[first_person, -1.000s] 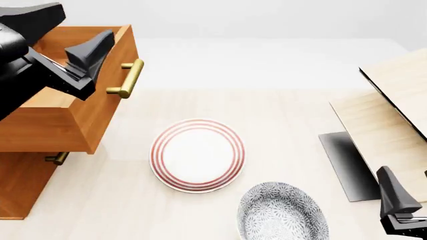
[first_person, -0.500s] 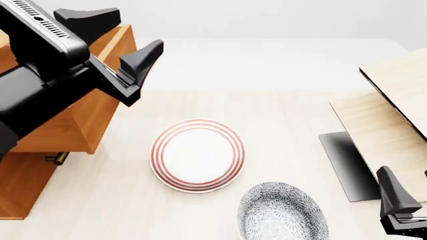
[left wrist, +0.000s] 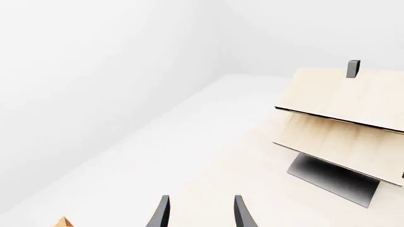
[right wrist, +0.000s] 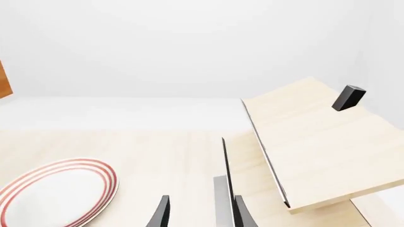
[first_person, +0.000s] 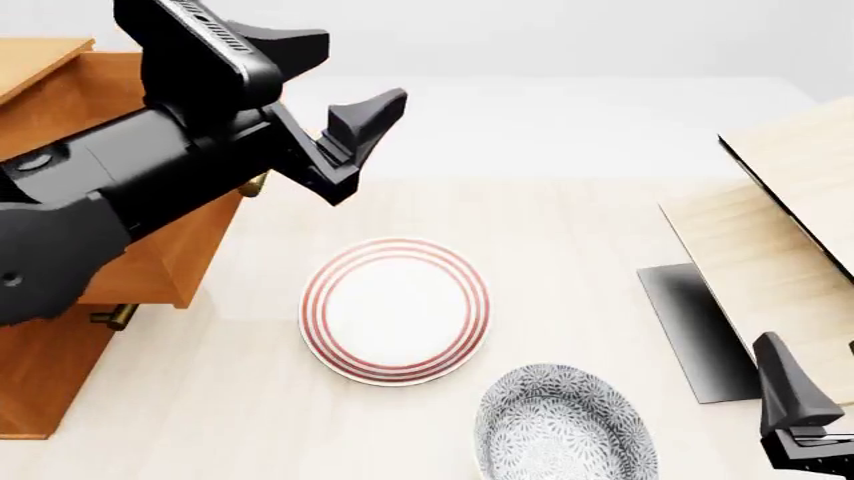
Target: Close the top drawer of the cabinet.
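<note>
pale table [first_person: 574, 230] in sim: top drawer [first_person: 147, 250] sticks out of cabinet [first_person: 40, 370] at far left, left gripper [first_person: 350, 125] spread wide, empty, beside its front, right gripper [first_person: 801, 420] near right, fingers parted, empty.

1. The setting is a simulated tabletop workspace, not a real room: every surface is rendered flat and clean.
2. The table [first_person: 574, 210] is pale wood-grain, bounded by plain white walls with no windows or fixtures.
3. Furnishings are household props: an orange-brown cabinet [first_person: 47, 375], a red-ringed plate [first_person: 394, 310] and a grey patterned bowl [first_person: 563, 425].
4. Pale light-wood panels [first_person: 781, 240] stand at the right edge.
5. Two black robot arms occupy the near side.
</note>
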Motion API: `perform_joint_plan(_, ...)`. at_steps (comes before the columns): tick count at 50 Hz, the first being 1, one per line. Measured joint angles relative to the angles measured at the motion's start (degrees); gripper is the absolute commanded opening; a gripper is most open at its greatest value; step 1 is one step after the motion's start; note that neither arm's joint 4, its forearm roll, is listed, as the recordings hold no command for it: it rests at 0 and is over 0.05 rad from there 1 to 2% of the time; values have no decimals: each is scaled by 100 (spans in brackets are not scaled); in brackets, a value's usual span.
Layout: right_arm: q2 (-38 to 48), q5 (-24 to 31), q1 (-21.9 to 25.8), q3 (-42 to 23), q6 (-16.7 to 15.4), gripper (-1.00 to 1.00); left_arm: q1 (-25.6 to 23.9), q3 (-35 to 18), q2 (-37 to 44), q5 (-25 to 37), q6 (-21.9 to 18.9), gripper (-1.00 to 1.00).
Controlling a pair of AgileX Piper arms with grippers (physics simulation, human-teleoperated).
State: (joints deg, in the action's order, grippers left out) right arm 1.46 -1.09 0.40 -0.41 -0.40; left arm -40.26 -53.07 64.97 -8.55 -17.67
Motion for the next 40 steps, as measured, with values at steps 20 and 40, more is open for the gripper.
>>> perform_joint_plan(20, 0, 0, 0, 0, 0, 100, 86, -464, 883, 280, 489, 100)
perform_joint_plan(40, 0, 0, 0, 0, 0, 100, 153, -714, 1867, 231, 966, 100)
